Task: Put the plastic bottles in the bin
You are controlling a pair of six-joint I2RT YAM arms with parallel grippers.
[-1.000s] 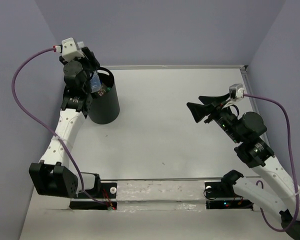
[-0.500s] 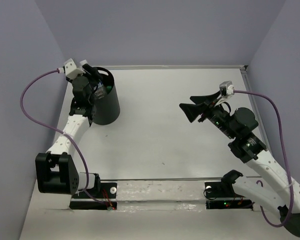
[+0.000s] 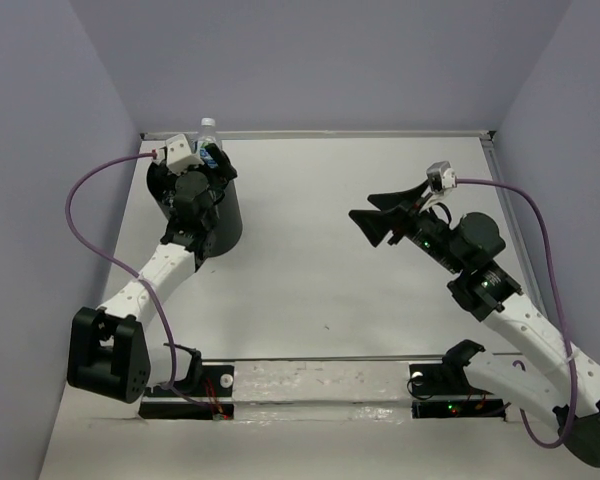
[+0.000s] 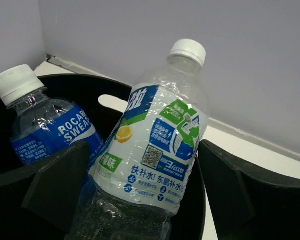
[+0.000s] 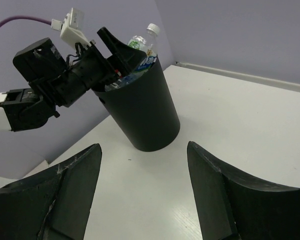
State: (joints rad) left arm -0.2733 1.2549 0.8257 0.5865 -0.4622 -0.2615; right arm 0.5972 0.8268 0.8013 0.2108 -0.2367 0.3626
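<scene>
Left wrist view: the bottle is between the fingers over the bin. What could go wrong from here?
1. The bottle leans, cap above the rim of the bin; released now, it might tip out.
2. The blue-labelled bottle inside stands high, so the new one may rest on it, not drop.
3. The left gripper sits close to the rim and could nudge the bin on leaving.
</scene>
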